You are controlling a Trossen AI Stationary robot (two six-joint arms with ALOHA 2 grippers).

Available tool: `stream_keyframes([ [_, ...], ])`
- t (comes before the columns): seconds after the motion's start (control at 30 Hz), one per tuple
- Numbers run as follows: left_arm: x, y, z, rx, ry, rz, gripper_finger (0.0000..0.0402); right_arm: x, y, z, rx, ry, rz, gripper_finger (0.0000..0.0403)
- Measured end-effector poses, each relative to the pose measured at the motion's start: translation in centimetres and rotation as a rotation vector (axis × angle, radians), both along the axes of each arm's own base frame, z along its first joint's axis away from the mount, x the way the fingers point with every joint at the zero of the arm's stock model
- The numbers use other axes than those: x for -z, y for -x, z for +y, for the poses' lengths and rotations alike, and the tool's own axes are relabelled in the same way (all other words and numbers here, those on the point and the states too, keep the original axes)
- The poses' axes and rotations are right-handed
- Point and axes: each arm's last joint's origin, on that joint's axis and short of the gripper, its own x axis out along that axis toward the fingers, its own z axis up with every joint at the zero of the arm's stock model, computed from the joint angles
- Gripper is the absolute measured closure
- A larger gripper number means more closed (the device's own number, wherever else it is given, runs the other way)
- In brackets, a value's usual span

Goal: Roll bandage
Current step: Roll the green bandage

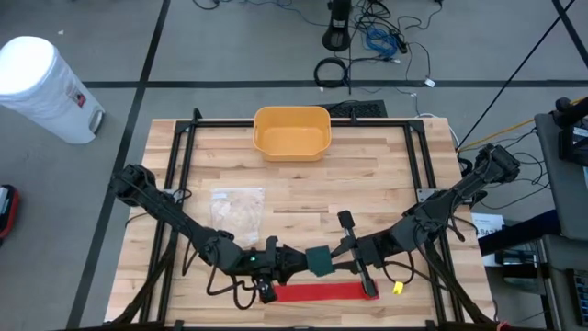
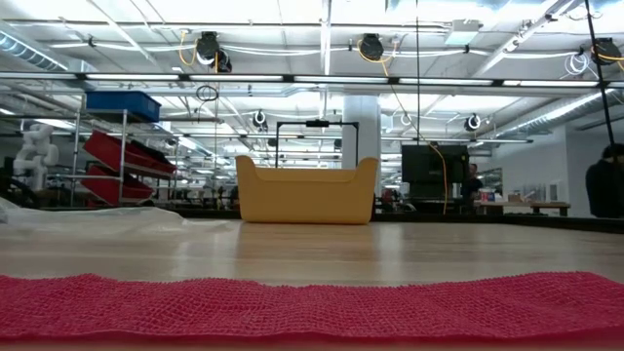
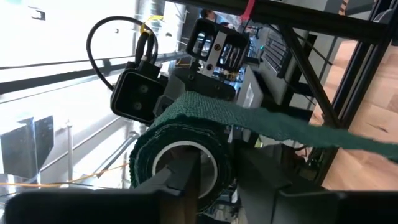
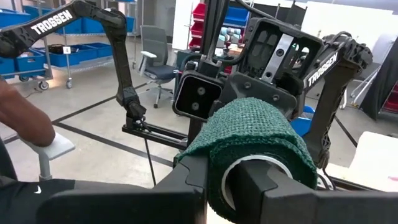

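Now green bandage roll [image 1: 319,261] held in air between left gripper [image 1: 296,264] and right gripper [image 1: 344,255], both pinching its core; roll axis along gripper line, red strip [image 1: 322,292] below.

Near table edge, centre: both arms converge over the table [image 1: 386,175]. Left gripper [image 1: 299,264] and right gripper [image 1: 342,260] face each other, the bandage roll [image 1: 319,261] between them, raised above the table. In each wrist view one finger runs through the roll's core. A loose tail of bandage [image 3: 323,134] leads off the roll. Just nearer the edge, below both grippers, a flat bandage strip [image 1: 322,292] lies crosswise on the table. Plastic bag [image 1: 238,210] lies left of centre. Tub [image 1: 292,132] stands at the far edge, centre.
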Motion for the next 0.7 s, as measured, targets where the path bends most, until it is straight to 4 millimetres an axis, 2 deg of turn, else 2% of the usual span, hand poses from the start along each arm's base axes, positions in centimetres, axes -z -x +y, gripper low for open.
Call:
stream_keyframes([
  [0.3,0.0,0.03,-0.04,0.002,0.024,0.002,0.0365,0.05,0.01,0.01,0.0,0.004,0.004,0.0369],
  [0.57,0.02,0.07,-0.09,0.007,0.044,0.003,0.0365,0.11,0.05,0.07,-0.001,0.056,-0.006,0.0367],
  [0.7,0.01,0.14,-0.2,0.011,0.052,0.002,0.0364,0.17,0.06,0.03,0.026,0.07,-0.002,0.0347],
])
